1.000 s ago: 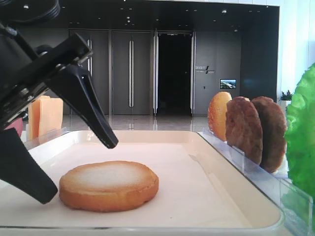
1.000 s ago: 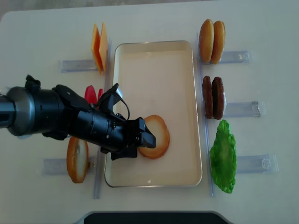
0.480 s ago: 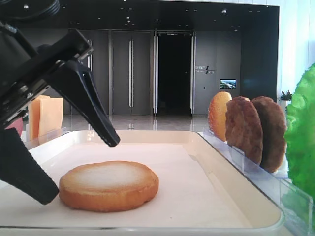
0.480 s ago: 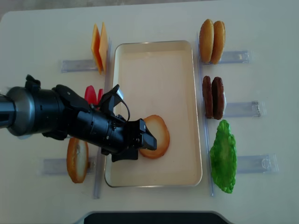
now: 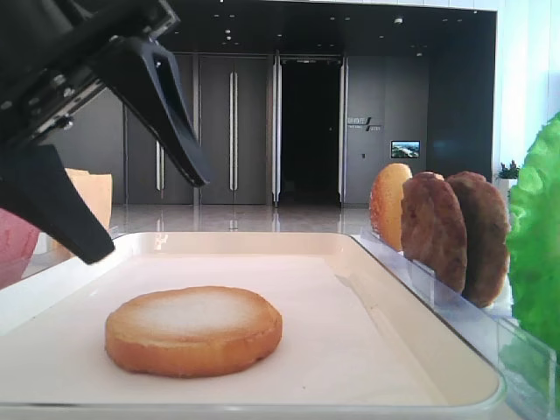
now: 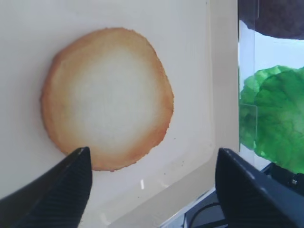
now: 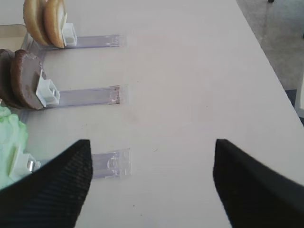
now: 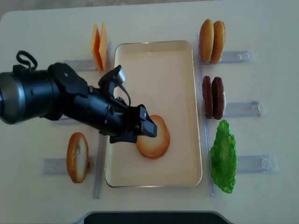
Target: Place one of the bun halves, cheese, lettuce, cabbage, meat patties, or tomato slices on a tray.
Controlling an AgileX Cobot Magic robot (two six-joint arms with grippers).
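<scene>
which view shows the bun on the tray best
The left wrist view: the bun shows large, left of centre, from straight above, pale face and brown rim clear. The low exterior view shows its side; the overhead view shows it small, partly behind the left gripper. The right wrist view misses it.

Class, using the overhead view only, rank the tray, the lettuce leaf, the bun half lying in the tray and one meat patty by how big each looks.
1. tray
2. lettuce
3. bun half, partly covered by the left gripper
4. meat patty, standing on edge, so only its thin profile shows

Golden-rimmed bun half (image 8: 152, 136) flat, pale face up, in cream tray (image 8: 159, 46).
</scene>
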